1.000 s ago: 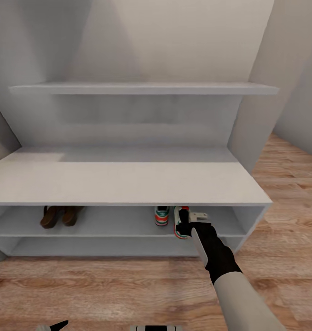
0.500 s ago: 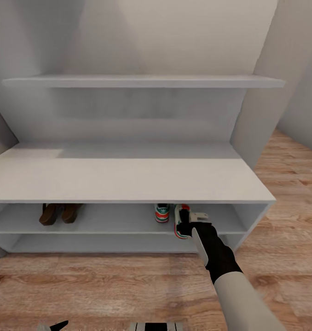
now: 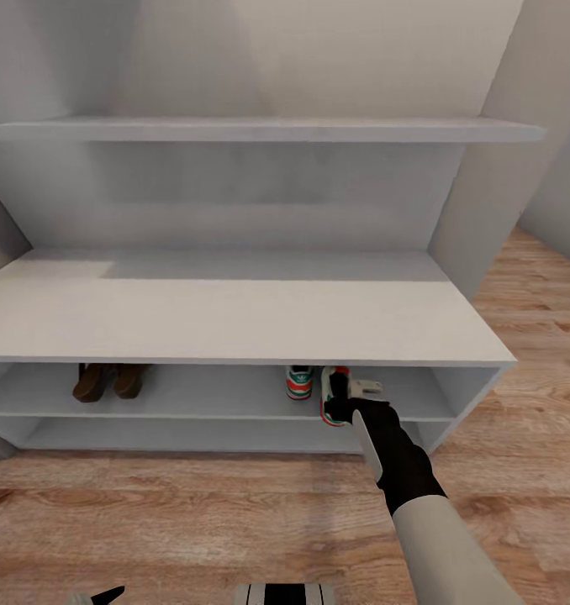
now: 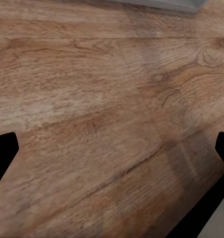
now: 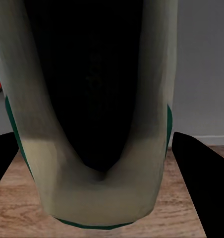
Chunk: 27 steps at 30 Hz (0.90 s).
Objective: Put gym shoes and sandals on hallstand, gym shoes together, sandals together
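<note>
The hallstand stands in front of me. On its upper shelf row the two sandals lie side by side at the left. One gym shoe rests on the same row further right. Just beside it the second gym shoe is upright at the shelf's front edge, with my right gripper shut on it. The right wrist view looks into that gym shoe's dark opening, between the fingers. My left gripper hangs open over the corridor floor, fingers spread.
A long wall shelf runs above the bench top. A pale wall closes in at the right end. The corridor floor stretches in front of the rack. The lower shelf row holds nothing that I can see.
The whole head view has shifted, so the camera has moved. My right gripper and its shoe keep their place beside the other gym shoe.
</note>
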Motion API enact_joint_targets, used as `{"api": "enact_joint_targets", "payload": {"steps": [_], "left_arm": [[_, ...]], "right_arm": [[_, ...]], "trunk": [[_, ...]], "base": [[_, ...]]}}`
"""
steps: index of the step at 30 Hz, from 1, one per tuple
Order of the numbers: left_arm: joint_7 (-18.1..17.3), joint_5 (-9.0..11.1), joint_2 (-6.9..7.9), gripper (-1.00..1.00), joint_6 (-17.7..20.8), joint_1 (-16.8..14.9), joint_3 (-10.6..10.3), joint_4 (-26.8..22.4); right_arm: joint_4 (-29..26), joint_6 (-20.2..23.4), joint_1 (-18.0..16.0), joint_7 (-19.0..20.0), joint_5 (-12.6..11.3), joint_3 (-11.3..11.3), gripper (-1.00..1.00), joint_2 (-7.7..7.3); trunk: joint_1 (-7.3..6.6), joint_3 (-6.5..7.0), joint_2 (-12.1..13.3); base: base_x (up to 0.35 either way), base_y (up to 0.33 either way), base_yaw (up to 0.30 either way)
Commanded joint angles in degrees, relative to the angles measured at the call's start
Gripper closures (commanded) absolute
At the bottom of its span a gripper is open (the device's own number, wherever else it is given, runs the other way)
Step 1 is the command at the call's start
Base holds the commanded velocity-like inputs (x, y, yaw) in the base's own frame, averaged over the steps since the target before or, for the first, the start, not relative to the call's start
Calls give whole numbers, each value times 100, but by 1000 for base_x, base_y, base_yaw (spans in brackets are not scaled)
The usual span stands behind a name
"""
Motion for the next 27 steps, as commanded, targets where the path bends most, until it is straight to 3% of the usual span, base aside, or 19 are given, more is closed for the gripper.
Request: {"api": "enact_joint_targets", "payload": {"steps": [1, 10, 27], "left_arm": [[-23, 5, -1, -100, -22, -5, 13, 6], [-20, 2, -1, -100, -21, -5, 15, 6], [-23, 2, -1, -100, -22, -5, 15, 6]], "right_arm": [[338, 15, 0, -31, -97, 3, 100, 2], [330, 14, 0, -31, -97, 3, 100, 2], [320, 14, 0, -31, -97, -6, 100, 2]], "trunk": [[0, -5, -1], [0, -6, -1], [0, -6, -1]], "base": [[24, 0, 2], [177, 0, 0], [58, 0, 0]]}}
